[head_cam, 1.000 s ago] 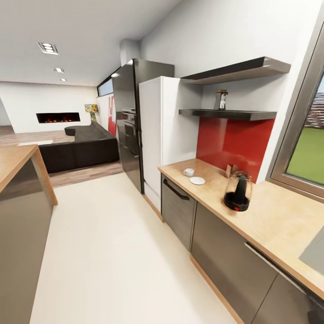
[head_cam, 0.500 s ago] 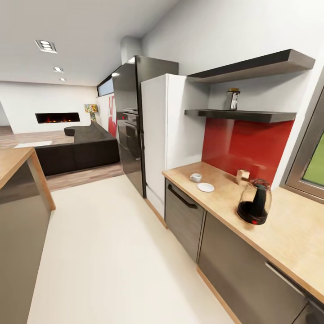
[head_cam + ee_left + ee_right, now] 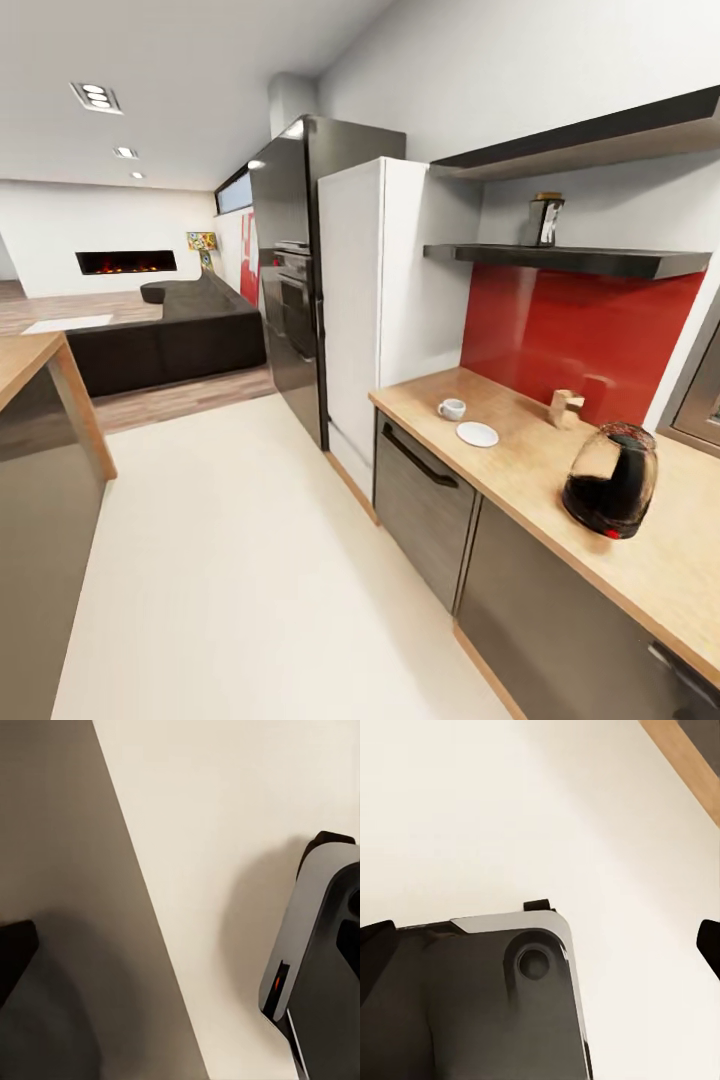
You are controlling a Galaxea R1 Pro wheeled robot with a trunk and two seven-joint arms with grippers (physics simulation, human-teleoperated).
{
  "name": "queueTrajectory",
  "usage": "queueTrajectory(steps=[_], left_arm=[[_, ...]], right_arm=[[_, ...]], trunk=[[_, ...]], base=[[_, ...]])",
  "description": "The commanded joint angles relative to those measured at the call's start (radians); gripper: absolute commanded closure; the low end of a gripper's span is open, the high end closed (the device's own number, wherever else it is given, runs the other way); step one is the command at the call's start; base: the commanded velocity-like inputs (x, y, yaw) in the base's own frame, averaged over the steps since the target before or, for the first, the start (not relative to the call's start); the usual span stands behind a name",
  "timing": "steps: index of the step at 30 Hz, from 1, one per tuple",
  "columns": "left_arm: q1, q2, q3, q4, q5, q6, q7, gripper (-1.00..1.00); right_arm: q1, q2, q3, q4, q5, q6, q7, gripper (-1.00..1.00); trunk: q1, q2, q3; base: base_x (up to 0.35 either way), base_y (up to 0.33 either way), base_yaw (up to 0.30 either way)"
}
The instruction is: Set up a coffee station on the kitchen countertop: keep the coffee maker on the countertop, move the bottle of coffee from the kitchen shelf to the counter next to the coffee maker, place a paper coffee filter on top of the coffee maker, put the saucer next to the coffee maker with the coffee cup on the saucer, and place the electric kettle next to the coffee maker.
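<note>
I'd take the glassy, likely heavy kettle (image 3: 610, 482) by its handle and the fragile cup (image 3: 452, 408) gently; both grippers stand open and empty.

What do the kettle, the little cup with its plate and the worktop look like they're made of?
The kettle looks like clear glass with a dark base: you can see through its rounded body and it glints. The cup and saucer look like glazed white ceramic, plain and smooth. The countertop looks like pale matte wood or a laminate imitating it.
</note>
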Motion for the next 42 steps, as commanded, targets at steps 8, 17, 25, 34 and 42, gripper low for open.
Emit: queueTrajectory(steps=[8, 17, 25, 34, 42], left_arm=[[-0.001, 0.000, 0.008, 0.003, -0.009, -0.052, 0.002, -1.00], [-0.001, 0.000, 0.009, 0.003, -0.009, -0.067, 0.002, -1.00], [-0.001, 0.000, 0.009, 0.003, -0.009, -0.068, 0.002, -1.00], [-0.001, 0.000, 0.008, 0.003, -0.009, -0.068, 0.002, -1.00], [-0.001, 0.000, 0.008, 0.003, -0.009, -0.069, 0.002, -1.00]], right_arm=[[0.000, 0.000, -0.002, 0.001, -0.002, -0.003, 0.001, -1.00], [0.000, 0.000, -0.002, 0.001, -0.002, -0.003, 0.001, -1.00], [0.000, 0.000, -0.001, 0.002, -0.002, -0.003, 0.001, -1.00], [0.000, 0.000, -0.001, 0.002, -0.002, -0.003, 0.001, -1.00], [0.000, 0.000, -0.001, 0.002, -0.002, -0.003, 0.001, -1.00]], trunk=[[0.001, 0.000, 0.000], [0.001, 0.000, 0.000], [0.001, 0.000, 0.000], [0.001, 0.000, 0.000], [0.001, 0.000, 0.000]], base=[[0.326, 0.111, 0.000], [0.326, 0.136, 0.000], [0.311, 0.195, -0.076], [0.285, 0.230, -0.239], [0.209, 0.274, -0.260]])
